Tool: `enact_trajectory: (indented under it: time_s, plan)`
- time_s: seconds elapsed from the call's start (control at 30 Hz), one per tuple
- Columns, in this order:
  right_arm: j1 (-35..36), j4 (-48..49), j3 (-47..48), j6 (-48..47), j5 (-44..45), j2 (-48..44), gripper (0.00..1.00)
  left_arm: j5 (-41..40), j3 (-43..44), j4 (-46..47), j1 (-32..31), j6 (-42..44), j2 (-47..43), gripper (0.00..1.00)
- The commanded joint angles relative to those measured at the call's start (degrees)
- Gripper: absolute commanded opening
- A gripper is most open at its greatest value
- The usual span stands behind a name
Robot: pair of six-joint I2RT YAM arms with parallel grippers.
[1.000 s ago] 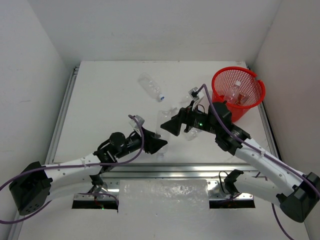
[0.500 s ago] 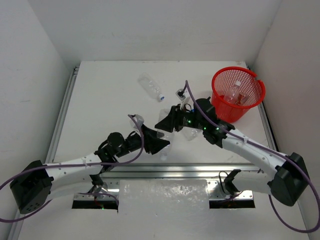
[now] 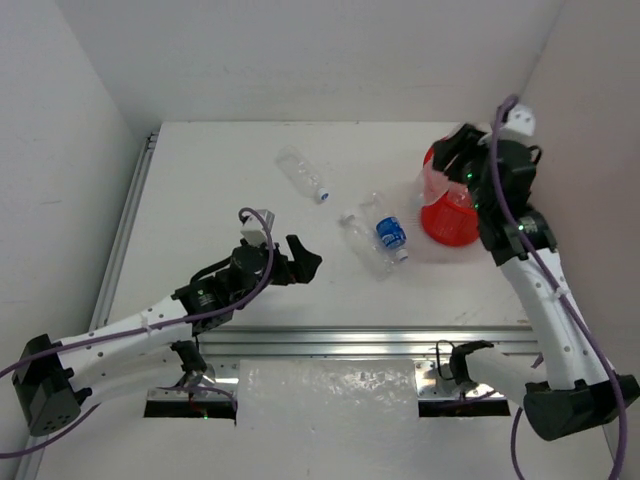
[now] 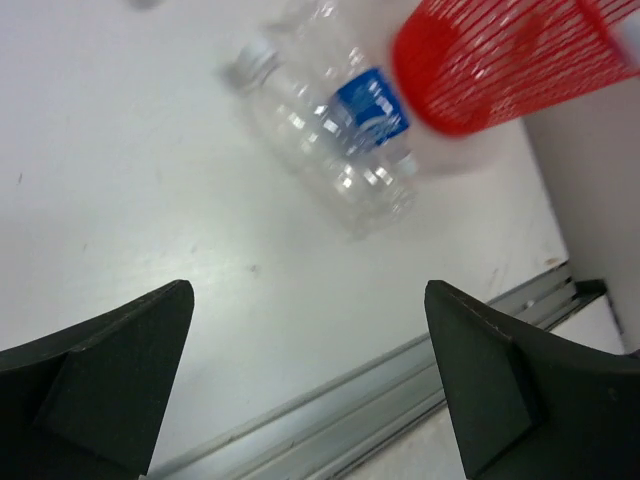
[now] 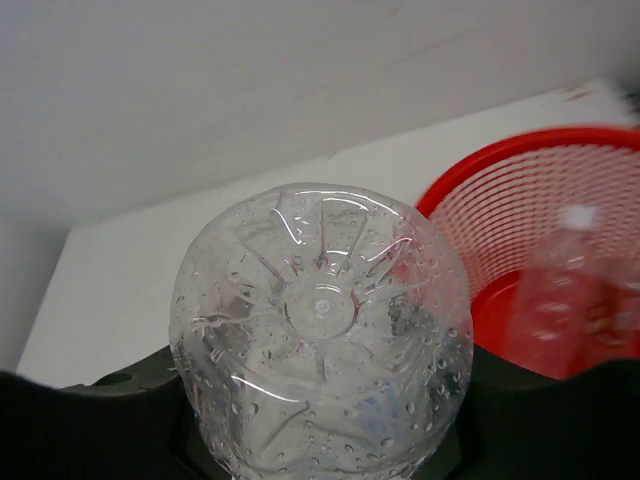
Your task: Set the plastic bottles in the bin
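Right pincer (image 5: 320,400) pinching clear bottle (image 5: 320,330), raised by left rim of bin (image 3: 452,218); not released. Binned bottle (image 5: 560,290) visible inside, maybe more. Three left on surface (image 3: 200,180): blue-label bottle (image 3: 391,233) against bare bottle (image 3: 362,240) mid-surface, far bottle (image 3: 303,173) apart. Left pincer (image 4: 305,375) spread, empty.

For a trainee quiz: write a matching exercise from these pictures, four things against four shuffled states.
1. clear plastic bottle with blue label
2. round red plastic mesh basket
3. left gripper
4. right gripper

a. open, empty
b. shut on a droplet-covered clear plastic bottle
c. lying on the white table
d. has a small clear bottle inside

Pairs: 1-c; 2-d; 3-a; 4-b.
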Motion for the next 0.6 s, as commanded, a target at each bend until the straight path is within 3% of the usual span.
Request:
enact_trajectory:
  time_s: [0.0, 0.17, 0.33, 0.4, 0.47, 0.53, 0.57]
  plan:
    - [-7.4, -2.3, 8.3, -3.5, 14.1, 4.4, 0.00, -2.6, -1.0, -7.4, -0.1, -2.4, -1.5, 0.98]
    - [-18.2, 0.3, 12.7, -2.3, 16.4, 11.9, 0.00, -2.7, -1.0, -10.1, 0.0, -3.7, -1.1, 0.98]
    - [-19.4, 3.9, 11.9, -2.3, 9.5, 20.4, 0.00, -2.6, 0.2, -10.6, 0.0, -4.4, 1.7, 0.99]
    - [-19.6, 12.0, 6.8, -2.7, 5.5, 21.8, 0.00, -1.8, 2.1, -10.8, 0.0, -4.0, 3.0, 0.99]
    - [-19.6, 13.9, 6.1, -2.7, 1.1, 23.0, 0.00, -1.1, 3.3, -10.3, -0.1, -3.8, 4.9, 0.99]
    - [-19.6, 14.4, 7.5, -2.9, -0.3, 23.7, 0.08, -1.0, 3.9, -8.9, -0.1, -4.6, 6.5, 0.99]
    - [-19.6, 13.7, 8.2, -2.5, -0.5, 24.0, 0.22, -1.1, 4.3, -8.5, -0.1, -5.2, 7.2, 0.99]
